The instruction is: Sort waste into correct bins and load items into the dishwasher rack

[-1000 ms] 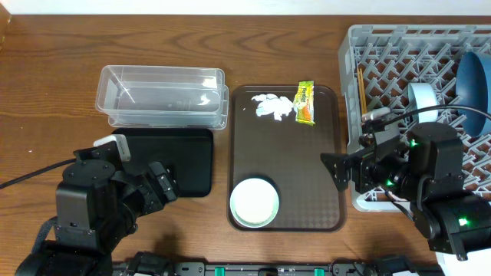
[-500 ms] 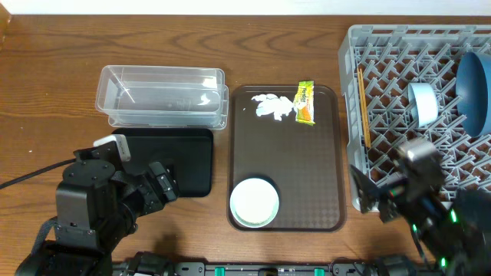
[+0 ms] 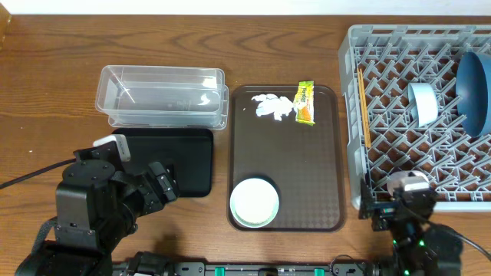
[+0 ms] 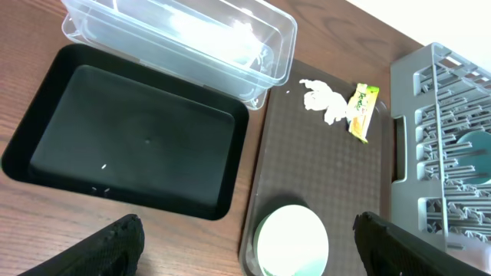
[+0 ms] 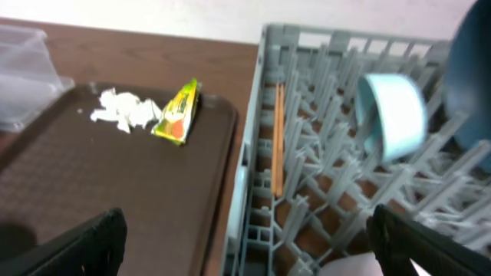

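The crumpled white tissue and the yellow-green-and-orange wrapper lie at the far end of the brown serving tray. The white green-rimmed bowl sits at its near end. The grey rack holds the chopsticks, the pale-blue bowl and the large blue bowl. The clear tub and the black tray stand at the left. My left gripper is open and empty above the black tray. My right gripper is open and empty over the rack's front-left corner.
The clear tub is empty. A few white specks lie in the black tray. A pale pinkish shape shows at the bottom edge of the right wrist view; I cannot tell what it is. My right arm is at the table's front edge.
My right arm has pulled back from over the rack's front-left part toward the table's front edge. The left arm and all objects have not moved.
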Tool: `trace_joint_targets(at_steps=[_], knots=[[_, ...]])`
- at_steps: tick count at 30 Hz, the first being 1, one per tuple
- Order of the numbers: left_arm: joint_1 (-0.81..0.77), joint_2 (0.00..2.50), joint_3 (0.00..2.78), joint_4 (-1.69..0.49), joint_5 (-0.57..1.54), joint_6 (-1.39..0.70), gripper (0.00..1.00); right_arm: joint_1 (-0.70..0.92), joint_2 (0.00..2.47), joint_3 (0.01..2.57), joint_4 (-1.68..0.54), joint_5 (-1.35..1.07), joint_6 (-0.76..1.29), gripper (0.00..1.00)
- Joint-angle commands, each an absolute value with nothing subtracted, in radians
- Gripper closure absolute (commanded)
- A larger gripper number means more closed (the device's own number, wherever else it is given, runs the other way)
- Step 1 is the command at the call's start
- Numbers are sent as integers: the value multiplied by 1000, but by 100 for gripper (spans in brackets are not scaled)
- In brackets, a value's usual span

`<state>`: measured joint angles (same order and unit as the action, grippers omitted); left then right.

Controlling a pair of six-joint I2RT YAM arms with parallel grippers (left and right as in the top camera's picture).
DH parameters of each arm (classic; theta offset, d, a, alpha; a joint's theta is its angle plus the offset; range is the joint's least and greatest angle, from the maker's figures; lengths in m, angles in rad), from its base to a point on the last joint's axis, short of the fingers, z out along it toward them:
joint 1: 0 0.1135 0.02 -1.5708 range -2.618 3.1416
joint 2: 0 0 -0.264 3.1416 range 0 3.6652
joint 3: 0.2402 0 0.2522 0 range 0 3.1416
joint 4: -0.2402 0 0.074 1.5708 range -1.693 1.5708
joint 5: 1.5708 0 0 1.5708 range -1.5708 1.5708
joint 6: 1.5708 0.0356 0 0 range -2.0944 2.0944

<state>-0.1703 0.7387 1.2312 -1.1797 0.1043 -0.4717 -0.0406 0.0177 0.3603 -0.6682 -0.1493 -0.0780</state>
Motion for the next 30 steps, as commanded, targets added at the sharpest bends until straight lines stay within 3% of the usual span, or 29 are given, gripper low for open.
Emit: trace_joint_targets(at_steps=[1, 8, 15, 19, 30], knots=[[-167, 737, 1242, -1182, 93, -473, 10, -52, 5, 266, -593, -197, -91, 1], [-167, 737, 1242, -1182, 93, -473, 11, -52, 6, 110, -368, -217, -91, 1], [-167, 737, 1242, -1182, 93, -473, 11, -53, 6, 93, -299, -217, -91, 1], [-167, 737, 1242, -1182, 93, -473, 10, -53, 6, 12, -63, -217, -91, 1], [-167, 737, 1242, -1182, 93, -473, 11, -52, 6, 6, -55, -213, -91, 1]])
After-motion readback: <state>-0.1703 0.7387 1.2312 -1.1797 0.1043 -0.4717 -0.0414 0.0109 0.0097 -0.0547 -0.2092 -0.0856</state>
